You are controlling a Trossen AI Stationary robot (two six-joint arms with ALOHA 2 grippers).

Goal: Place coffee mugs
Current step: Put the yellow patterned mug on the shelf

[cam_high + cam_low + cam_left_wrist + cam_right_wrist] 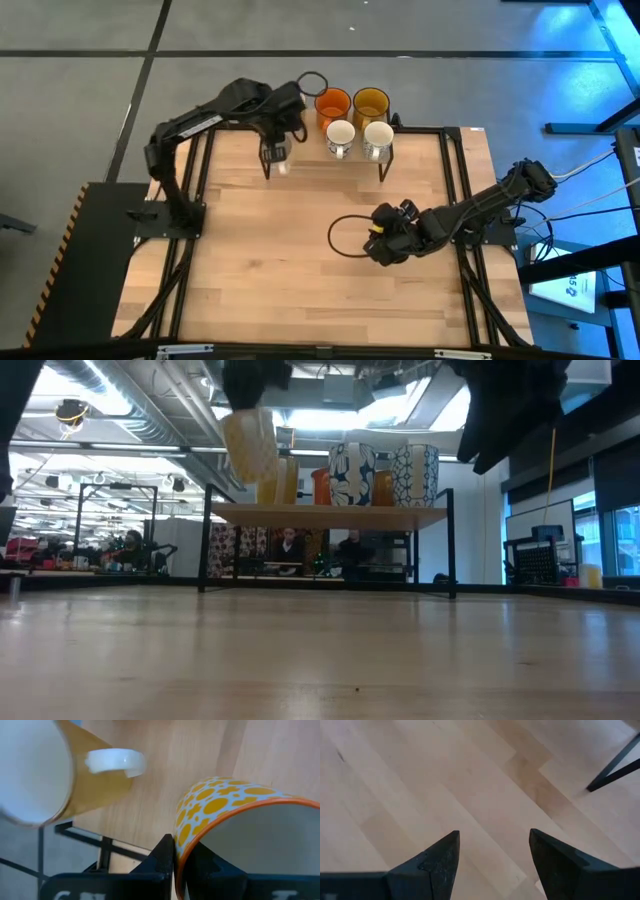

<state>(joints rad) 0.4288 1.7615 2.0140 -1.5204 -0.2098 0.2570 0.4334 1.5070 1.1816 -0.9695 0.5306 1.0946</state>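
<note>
My left gripper [274, 150] reaches to the left end of a low wooden shelf [330, 515] at the table's far side. It is shut on a cream mug with yellow dots and an orange rim [235, 805], which shows tilted above the shelf in the low view [250, 445]. A yellow mug with a white handle [75, 780] stands close beside it on the shelf [280, 480]. An orange mug [332, 103], an amber mug [370, 102] and two white patterned mugs [341, 137] [378, 138] stand on the shelf. My right gripper [385, 240] is open and empty over the table's right half. My left gripper holds the dotted mug by its rim wall [178, 845], one finger [162, 857] outside and one finger [202, 867] inside the mug. The fingers come from above, slanting down. The mug hangs tilted below the gripper, clear of the shelf top.
The shelf stands on thin black legs [205, 550] with open space under it. Black frame rails [455, 180] run along the table's sides. A black cable loop [345, 235] lies by my right gripper. Bare wood [290, 270] fills the table's middle and near part.
</note>
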